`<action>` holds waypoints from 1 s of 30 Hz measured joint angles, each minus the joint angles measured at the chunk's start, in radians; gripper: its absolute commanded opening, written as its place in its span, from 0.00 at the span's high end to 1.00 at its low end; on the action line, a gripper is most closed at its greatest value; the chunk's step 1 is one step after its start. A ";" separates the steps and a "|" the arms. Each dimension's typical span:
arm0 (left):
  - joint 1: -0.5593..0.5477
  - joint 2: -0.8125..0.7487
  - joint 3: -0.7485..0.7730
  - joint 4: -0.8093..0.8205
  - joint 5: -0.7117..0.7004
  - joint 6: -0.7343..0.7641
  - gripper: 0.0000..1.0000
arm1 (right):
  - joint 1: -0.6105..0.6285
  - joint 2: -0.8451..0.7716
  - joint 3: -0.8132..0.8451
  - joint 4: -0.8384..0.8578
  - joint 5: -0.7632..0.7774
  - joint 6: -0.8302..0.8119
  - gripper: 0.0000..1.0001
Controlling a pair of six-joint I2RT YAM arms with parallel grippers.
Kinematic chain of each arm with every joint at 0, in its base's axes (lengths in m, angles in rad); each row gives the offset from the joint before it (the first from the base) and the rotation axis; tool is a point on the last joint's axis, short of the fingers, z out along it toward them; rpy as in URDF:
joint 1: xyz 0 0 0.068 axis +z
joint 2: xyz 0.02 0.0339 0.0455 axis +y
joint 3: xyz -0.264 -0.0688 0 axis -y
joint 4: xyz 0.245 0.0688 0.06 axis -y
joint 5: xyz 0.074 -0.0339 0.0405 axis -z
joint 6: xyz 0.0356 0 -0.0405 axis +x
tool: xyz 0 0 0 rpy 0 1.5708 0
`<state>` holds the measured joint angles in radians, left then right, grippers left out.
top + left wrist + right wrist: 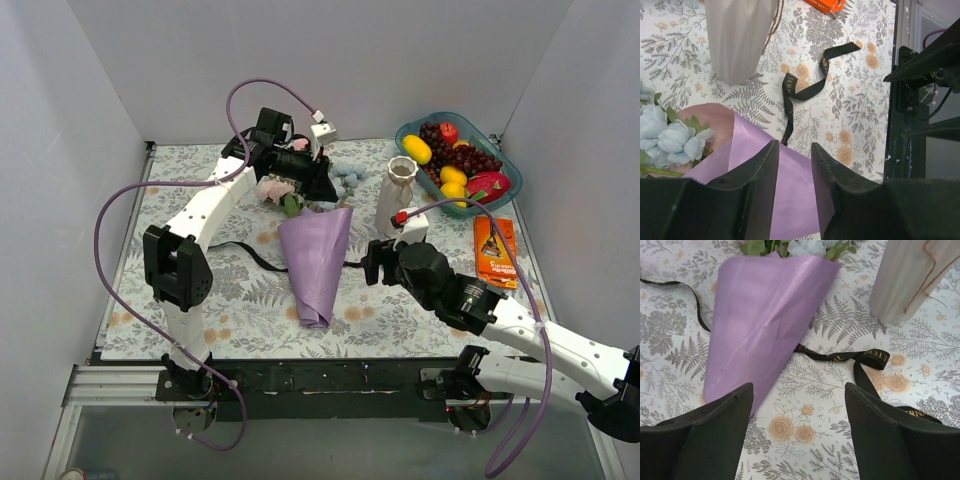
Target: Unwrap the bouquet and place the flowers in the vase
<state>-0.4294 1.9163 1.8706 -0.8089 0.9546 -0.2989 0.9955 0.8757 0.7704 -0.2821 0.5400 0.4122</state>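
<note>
Narrowly parted left pincer [793, 145] over lilac wrapping paper [747, 150], black ribbon [810, 91] beyond

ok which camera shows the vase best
The top external view: nearly the whole vase shows there, scalloped rim included, standing beside the purple wrap. Both wrist views catch only its lower body, cropped at the frame's top edge.

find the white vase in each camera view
Top view: vase right of centre, upright.
Left wrist: vase top left, only its body showing.
Right wrist: vase top right corner, lower body only.
Shared landmark: purple paper beside it.
</note>
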 measured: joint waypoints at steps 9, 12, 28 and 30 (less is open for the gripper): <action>-0.047 -0.037 0.035 0.018 -0.167 -0.104 0.34 | 0.000 -0.012 -0.040 -0.011 0.005 -0.001 0.15; -0.011 -0.114 -0.074 0.042 -0.183 -0.079 0.10 | 0.005 -0.011 -0.040 -0.020 0.015 -0.004 0.15; 0.245 0.130 -0.187 -0.125 0.083 0.278 0.13 | 0.016 -0.048 -0.040 -0.057 0.029 -0.038 0.17; 0.240 0.163 -0.132 -0.183 0.123 0.330 0.14 | 0.016 -0.048 -0.040 -0.061 0.030 -0.039 0.17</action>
<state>-0.1898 2.0796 1.7382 -0.9920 1.0775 0.0311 1.0111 0.8280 0.7307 -0.3431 0.5701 0.3737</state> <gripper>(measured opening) 0.879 0.837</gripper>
